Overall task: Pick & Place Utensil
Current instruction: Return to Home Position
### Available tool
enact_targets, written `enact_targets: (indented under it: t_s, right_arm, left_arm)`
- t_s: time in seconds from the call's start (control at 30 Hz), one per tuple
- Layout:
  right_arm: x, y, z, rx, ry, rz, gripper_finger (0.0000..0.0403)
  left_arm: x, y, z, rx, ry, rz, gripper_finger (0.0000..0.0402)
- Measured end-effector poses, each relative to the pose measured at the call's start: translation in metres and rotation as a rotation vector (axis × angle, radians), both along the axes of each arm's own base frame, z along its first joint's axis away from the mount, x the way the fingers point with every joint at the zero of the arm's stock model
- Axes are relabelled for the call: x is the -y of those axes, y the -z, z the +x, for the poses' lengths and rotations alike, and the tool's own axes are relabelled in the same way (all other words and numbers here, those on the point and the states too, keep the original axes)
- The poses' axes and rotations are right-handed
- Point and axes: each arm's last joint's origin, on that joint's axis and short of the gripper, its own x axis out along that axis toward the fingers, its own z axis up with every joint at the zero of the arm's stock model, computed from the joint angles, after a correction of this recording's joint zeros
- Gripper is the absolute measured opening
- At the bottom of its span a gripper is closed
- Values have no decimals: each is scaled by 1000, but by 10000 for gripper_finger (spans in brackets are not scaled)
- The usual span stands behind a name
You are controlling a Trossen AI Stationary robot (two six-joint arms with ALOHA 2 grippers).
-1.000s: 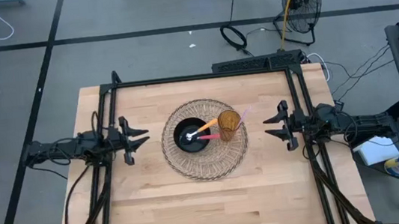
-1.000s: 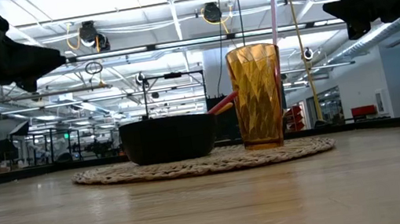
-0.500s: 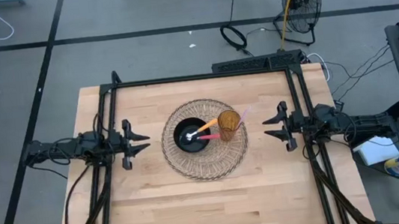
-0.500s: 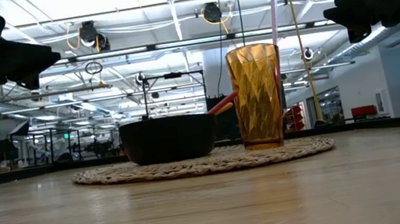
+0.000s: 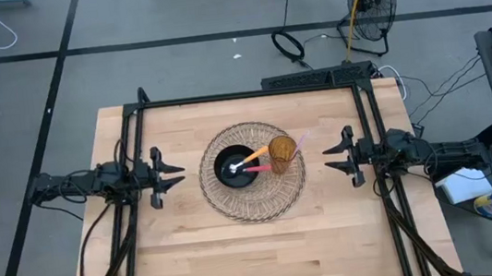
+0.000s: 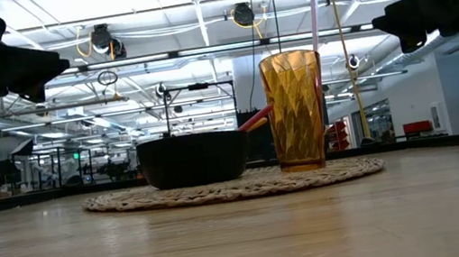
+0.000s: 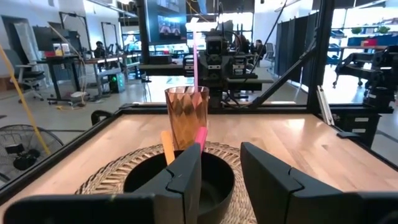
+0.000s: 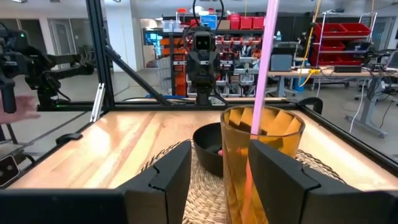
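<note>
My left end effector (image 5: pixel 175 173) and right end effector (image 5: pixel 329 156) hang released and empty on opposite sides of the woven mat (image 5: pixel 256 207), since I judge nothing needs holding: the spoon (image 5: pixel 254 166) lies in the black bowl (image 5: pixel 234 167), and the pink straw (image 5: pixel 298 148) stands in the yellow glass (image 5: pixel 283 149).

Left gripper (image 5: pixel 179 173), fingers spread, points at the woven mat (image 5: pixel 255 204) lying ahead of its tips. Right gripper (image 5: pixel 327 158) faces it, fingers apart: yellow glass (image 5: pixel 282 150) with straw (image 5: pixel 300 145) nearest it, black bowl (image 5: pixel 220 159) holding the spoon (image 5: pixel 253 161) beyond.
</note>
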Motion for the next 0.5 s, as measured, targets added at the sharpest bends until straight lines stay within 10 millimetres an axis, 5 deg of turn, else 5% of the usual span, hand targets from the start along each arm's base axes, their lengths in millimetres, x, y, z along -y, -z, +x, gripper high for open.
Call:
enact_targets:
  t_s: [0.5]
  right_arm:
    - [0,1,0,-9,0,1,155]
  left_arm:
    - [0,-1,0,17,1,-4,120]
